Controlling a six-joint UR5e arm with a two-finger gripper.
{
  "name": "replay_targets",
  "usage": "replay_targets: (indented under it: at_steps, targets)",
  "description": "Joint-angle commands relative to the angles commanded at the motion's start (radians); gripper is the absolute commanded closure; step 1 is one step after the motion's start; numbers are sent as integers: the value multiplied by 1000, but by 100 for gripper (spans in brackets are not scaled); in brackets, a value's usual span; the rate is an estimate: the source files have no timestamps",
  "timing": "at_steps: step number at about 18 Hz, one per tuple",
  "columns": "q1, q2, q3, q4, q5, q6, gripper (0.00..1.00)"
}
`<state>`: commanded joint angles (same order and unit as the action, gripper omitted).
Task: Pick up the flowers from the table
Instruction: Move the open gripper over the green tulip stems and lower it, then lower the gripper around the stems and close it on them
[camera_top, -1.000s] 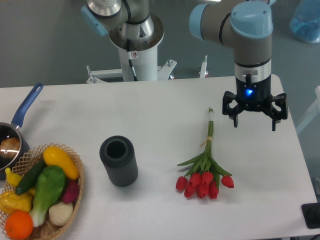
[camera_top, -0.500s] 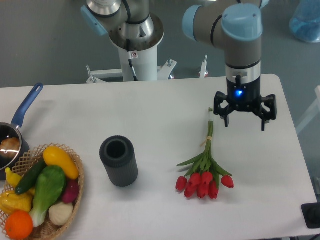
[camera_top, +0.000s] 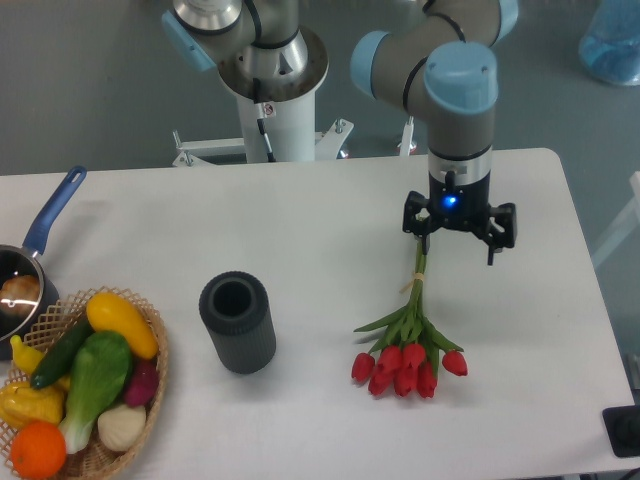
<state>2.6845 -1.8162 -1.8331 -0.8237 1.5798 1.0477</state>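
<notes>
The flowers (camera_top: 409, 350), red tulips with green leaves, lie on the white table (camera_top: 330, 220) right of centre, blooms toward the front edge and thin tied stems running back toward the arm. My gripper (camera_top: 458, 247) hangs over the far end of the stems, slightly to their right, with its black fingers spread open and nothing between them. The stem tips are partly hidden behind the left finger.
A dark grey cylindrical vase (camera_top: 237, 322) stands upright left of the flowers. A wicker basket (camera_top: 150, 325) of vegetables sits at the front left corner. A blue-handled pot (camera_top: 40, 240) is at the left edge. The robot's base (camera_top: 272, 90) stands behind the table.
The gripper has moved left from the table's right side to just above the far end of the stems. It stays open. The flowers have not moved.
</notes>
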Motion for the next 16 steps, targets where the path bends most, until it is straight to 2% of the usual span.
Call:
replay_targets:
  at_steps: [4,6,8,16]
  targets:
    - [-20,-60,-8,5,19,-3,0]
    - [-22,-92,14,8,0,-20,0]
    - [-23,-103,15,8,-46,-49,0]
    - [-20,-146,24,20,-86,-98,0]
